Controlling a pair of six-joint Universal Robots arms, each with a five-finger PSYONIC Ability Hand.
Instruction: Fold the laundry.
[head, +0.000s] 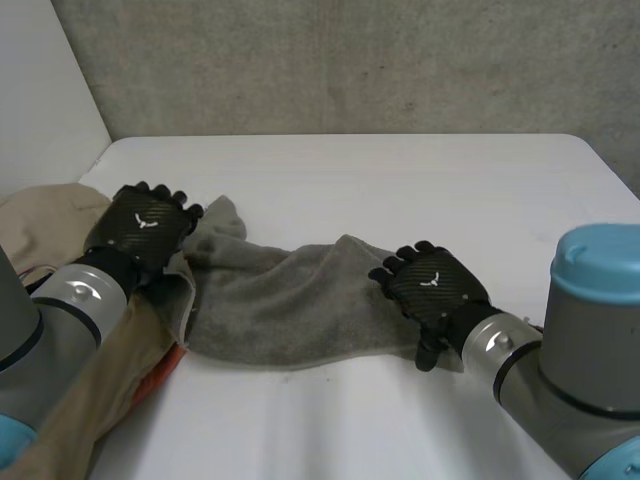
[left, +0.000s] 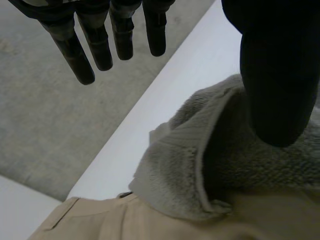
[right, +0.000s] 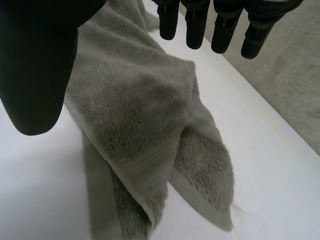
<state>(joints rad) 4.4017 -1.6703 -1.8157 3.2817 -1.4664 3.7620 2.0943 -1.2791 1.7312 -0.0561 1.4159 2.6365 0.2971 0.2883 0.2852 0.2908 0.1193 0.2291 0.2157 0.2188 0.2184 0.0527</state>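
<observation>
A crumpled grey towel (head: 290, 300) lies stretched across the white table (head: 400, 180) between my two hands. My left hand (head: 145, 228) hovers over the towel's left end with straight fingers. In the left wrist view the towel's bunched corner (left: 180, 165) lies under the thumb (left: 272, 75), and nothing is pinched. My right hand (head: 435, 290) sits over the towel's right end. Seen from the right wrist, the fingers (right: 195, 30) point straight out above a folded, drooping corner of the towel (right: 135, 110), with the thumb (right: 35, 65) apart from it.
A beige garment (head: 90, 400) lies under my left arm at the table's left edge, with more beige cloth (head: 45, 215) behind it. It also lies next to the towel's corner (left: 125, 220). A bit of orange (head: 170, 365) peeks out beneath. A concrete wall stands behind the table.
</observation>
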